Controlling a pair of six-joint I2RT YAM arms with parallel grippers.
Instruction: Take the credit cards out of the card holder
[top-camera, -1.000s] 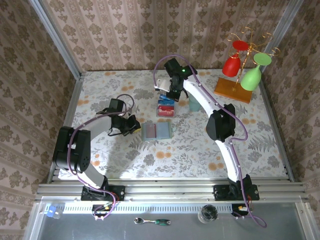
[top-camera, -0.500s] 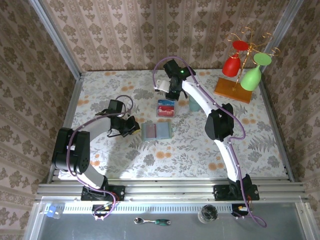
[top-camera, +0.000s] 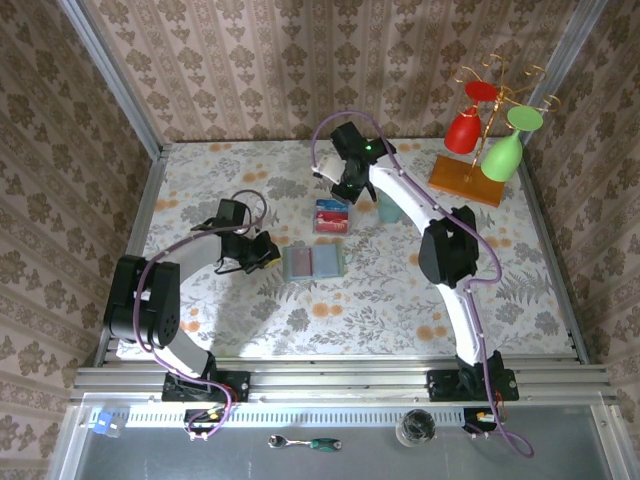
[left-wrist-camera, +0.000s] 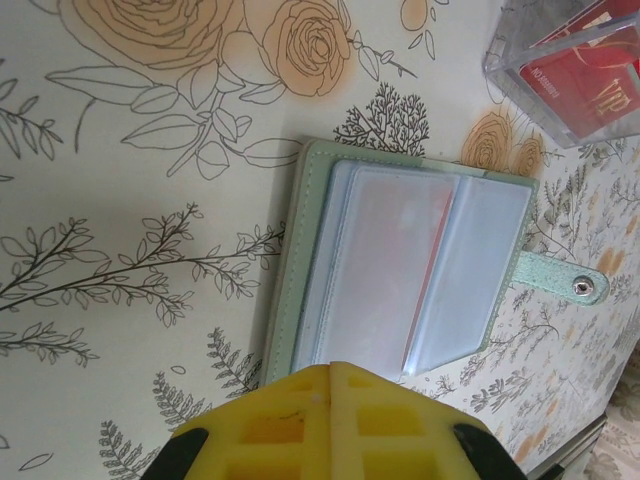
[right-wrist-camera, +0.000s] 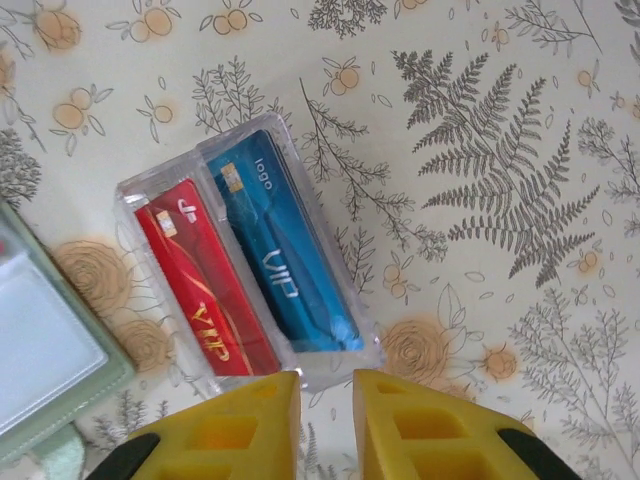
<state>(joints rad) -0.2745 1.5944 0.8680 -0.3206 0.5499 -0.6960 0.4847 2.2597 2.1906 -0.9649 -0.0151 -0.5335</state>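
My right fingers (right-wrist-camera: 240, 425) hang over the end of the clear tray (right-wrist-camera: 345, 362), slightly parted and empty. The red card (right-wrist-camera: 205, 285) and blue card (right-wrist-camera: 280, 260) lie inside it. The card holder (left-wrist-camera: 400, 270) lies open on the surface (right-wrist-camera: 480, 150), with a reddish card (left-wrist-camera: 440, 235) showing through its sleeve. My left fingers (left-wrist-camera: 280, 420) are closed at its edge, pinching or pressing, I can't tell. I'd pin that edge and slide the card out flat.

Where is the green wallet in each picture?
Top view: card holder lies open mid-table, just nearer than the clear box.
Left wrist: card holder sits in the middle; clear box top right.
Right wrist: card holder at lower left edge; clear box centre.
Shared landmark: the clear box holding credit cards.
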